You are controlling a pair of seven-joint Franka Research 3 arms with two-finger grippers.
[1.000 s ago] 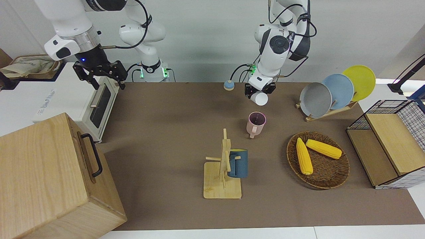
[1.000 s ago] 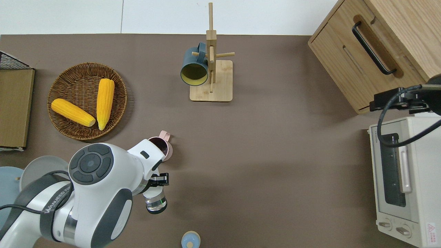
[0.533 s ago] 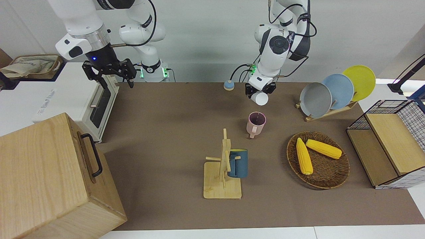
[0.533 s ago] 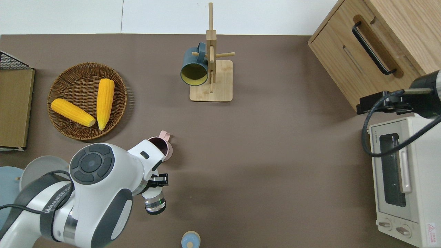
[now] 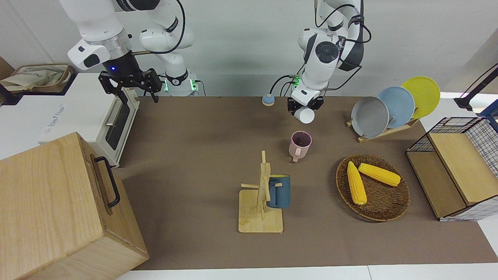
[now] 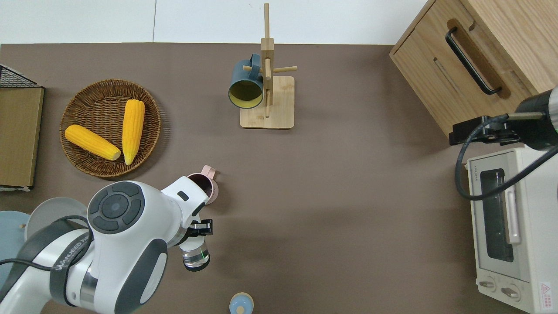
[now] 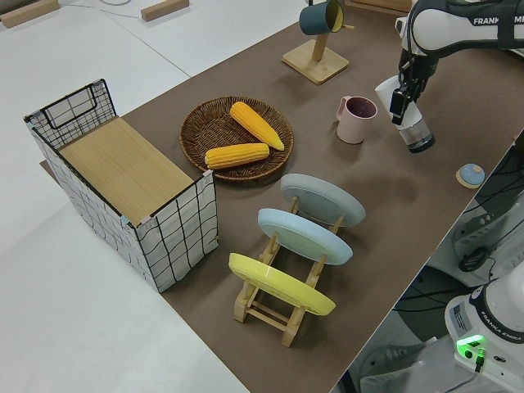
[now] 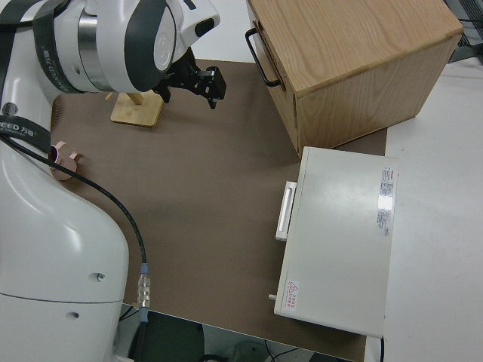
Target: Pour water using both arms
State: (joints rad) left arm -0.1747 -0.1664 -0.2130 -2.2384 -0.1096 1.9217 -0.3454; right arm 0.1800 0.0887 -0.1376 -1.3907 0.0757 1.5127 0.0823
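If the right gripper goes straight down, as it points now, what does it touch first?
Probably the bare table, just beside the oven. The right gripper hangs open; depth is unclear, so it might clip the oven's corner.

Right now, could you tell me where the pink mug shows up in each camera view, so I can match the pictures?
Front view: pink mug just past centre, between the mug tree and the robots.
Overhead view: lower part, partly hidden under the left arm's wrist.
Left side view: upper middle, beside the wicker basket.
Right side view: only its rim and handle peek out at the picture's edge.
Shared landmark: the mug tree, in all four views.
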